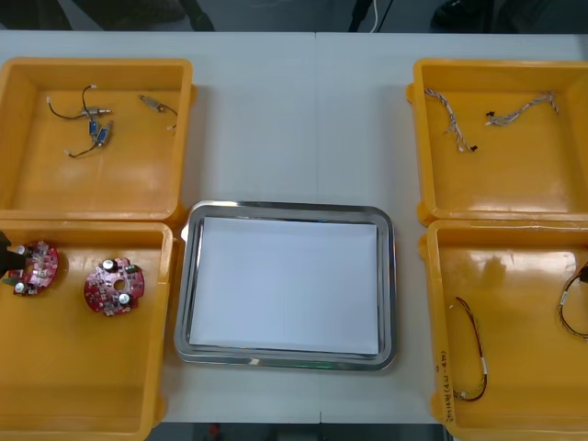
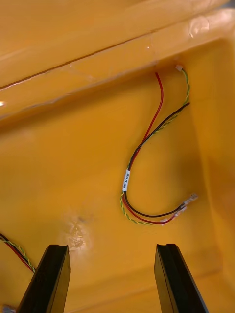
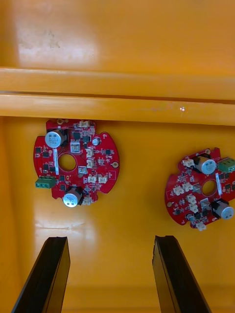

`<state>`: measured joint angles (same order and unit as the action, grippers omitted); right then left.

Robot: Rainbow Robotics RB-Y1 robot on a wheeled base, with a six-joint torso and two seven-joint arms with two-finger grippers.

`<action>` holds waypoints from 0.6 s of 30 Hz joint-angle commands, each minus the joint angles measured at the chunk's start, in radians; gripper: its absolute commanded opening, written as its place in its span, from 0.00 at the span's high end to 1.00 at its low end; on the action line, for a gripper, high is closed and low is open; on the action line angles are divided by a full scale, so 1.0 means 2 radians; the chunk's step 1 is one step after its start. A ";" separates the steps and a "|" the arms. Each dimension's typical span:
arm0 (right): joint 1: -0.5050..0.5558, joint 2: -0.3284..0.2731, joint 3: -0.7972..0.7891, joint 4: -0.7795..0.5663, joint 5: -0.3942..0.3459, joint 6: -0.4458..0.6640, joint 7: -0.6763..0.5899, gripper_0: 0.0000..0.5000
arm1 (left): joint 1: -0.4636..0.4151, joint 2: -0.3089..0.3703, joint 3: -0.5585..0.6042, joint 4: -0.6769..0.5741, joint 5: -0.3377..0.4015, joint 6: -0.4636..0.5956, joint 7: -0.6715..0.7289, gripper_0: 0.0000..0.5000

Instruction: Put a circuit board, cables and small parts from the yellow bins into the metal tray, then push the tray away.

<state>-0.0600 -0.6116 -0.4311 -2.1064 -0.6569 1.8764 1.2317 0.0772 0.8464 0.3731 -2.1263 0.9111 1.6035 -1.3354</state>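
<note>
A light grey table (image 1: 294, 119) spans nearly the whole frame. Along the top edge runs a strip of dark floor (image 1: 276, 14), where unidentifiable dark shapes are cut off.

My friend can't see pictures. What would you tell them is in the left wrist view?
A round red board and a second board lie flat and apart on the floor of a yellow bin. The left pincer hovers open in front of them, holding nothing.

Glossy smooth plastic: yellow bins (image 1: 92, 188); metal tray (image 1: 285, 208) — shiny rim, matt white inside; table (image 1: 303, 119) — smooth, matt.
</note>
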 commanded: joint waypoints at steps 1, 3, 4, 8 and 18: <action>0.013 0.027 -0.025 0.010 0.015 -0.014 -0.024 0.00 | 0.017 0.027 -0.006 0.013 0.002 -0.016 -0.072 0.00; 0.019 0.028 -0.025 0.011 0.019 -0.020 -0.038 0.00 | 0.019 0.028 -0.008 0.019 0.002 -0.023 -0.075 0.00; 0.022 0.028 -0.023 0.010 0.019 -0.026 -0.051 0.00 | 0.020 0.029 -0.009 0.022 0.002 -0.029 -0.078 0.00; 0.026 0.028 -0.015 0.011 0.022 -0.034 -0.073 0.00 | 0.023 0.033 -0.012 0.035 0.002 -0.043 -0.085 0.00; 0.029 0.028 0.012 0.068 0.027 -0.098 -0.081 0.00 | 0.023 0.044 -0.032 0.086 0.003 -0.094 -0.107 0.00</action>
<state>-0.0224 -0.5586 -0.4295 -1.9930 -0.6038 1.7151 1.0748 0.0931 0.8806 0.3304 -1.9726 0.9112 1.4475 -1.4622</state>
